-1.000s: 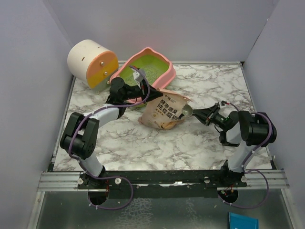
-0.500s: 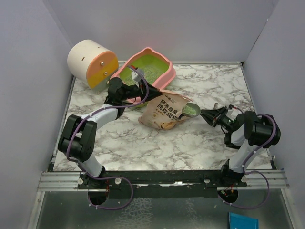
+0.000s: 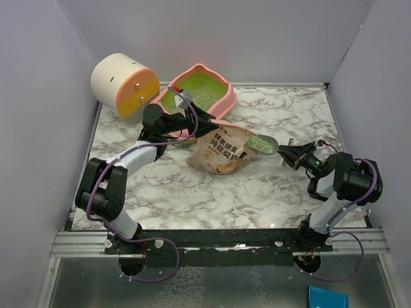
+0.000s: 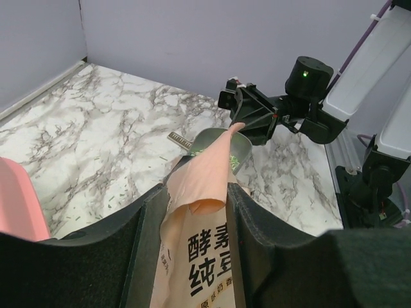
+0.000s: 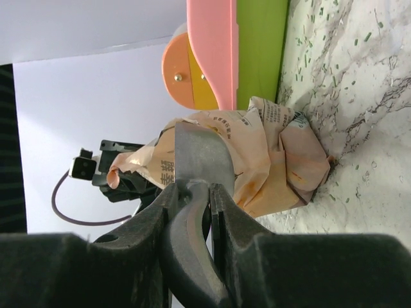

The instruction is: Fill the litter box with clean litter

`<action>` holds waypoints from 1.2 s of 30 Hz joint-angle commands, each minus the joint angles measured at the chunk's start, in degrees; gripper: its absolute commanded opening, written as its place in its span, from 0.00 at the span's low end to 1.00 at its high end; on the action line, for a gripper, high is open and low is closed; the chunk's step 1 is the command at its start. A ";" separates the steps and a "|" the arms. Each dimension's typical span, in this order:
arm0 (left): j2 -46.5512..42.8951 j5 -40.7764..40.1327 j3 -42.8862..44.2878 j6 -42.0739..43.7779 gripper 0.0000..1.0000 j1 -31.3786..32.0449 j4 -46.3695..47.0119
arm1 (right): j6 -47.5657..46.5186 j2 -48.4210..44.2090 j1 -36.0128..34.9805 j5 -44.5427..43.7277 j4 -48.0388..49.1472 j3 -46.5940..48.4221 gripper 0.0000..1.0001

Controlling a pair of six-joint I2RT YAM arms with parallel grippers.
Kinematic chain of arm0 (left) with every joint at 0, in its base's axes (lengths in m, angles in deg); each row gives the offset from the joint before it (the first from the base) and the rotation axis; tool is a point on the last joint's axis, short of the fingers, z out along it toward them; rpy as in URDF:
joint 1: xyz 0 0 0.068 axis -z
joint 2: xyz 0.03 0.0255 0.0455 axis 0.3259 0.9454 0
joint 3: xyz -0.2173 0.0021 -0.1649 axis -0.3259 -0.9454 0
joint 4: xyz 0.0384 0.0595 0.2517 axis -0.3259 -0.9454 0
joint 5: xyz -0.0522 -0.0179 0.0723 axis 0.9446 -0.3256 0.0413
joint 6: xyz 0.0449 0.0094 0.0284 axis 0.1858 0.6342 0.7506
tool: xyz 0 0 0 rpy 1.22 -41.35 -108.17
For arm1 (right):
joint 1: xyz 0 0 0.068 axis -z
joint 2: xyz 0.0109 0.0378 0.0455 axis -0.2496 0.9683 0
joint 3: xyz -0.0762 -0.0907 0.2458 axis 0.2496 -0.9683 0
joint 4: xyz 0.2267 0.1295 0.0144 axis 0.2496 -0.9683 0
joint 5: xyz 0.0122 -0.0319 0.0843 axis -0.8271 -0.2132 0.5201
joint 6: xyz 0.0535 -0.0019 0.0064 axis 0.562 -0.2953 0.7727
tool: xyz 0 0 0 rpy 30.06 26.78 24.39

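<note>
The pink litter box [image 3: 226,96] stands at the back with clean litter [image 3: 204,97] on its lime-green floor. In front of it lies the tan bag [image 3: 221,153]. My left gripper [image 3: 203,122] is at the bag's top; in the left wrist view its jaws [image 4: 196,192] stand apart with the bag's flap [image 4: 205,173] loose between them. To the bag's right, my right gripper [image 3: 289,153] is shut on the handle of a grey scoop [image 3: 263,145], which is heaped with litter and has its tip still in the bag mouth. The right wrist view shows the scoop's back [image 5: 199,160].
A cream-and-orange cylinder [image 3: 125,83] lies at the back left, touching the litter box. Loose granules are scattered on the marble top [image 5: 334,77]. Grey walls close in the table on the left, back and right.
My right gripper has drawn the scoop partly out of the bag mouth and to the right, loaded with litter. The left jaws have spread apart around the bag's flap.
</note>
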 commanded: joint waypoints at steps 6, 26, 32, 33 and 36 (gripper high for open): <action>-5.19 -5.83 -1.52 2.43 0.48 -1.01 0.89 | 1.40 -5.05 3.15 1.24 15.20 3.02 0.01; -16.42 -18.10 -1.54 10.48 0.48 -2.41 -10.25 | -14.77 -9.87 3.56 -3.77 -25.86 28.87 0.01; -18.76 -20.99 -1.65 13.45 0.48 -2.43 -12.78 | -17.14 -5.68 -2.41 -6.73 -31.74 37.70 0.01; -19.11 -21.42 -1.61 13.98 0.48 -2.41 -13.38 | -17.47 -4.72 -3.67 -7.36 -32.65 39.48 0.01; -20.00 -22.71 -1.53 15.38 0.48 -2.42 -14.89 | -18.06 -1.55 -7.54 -8.75 -34.68 44.74 0.01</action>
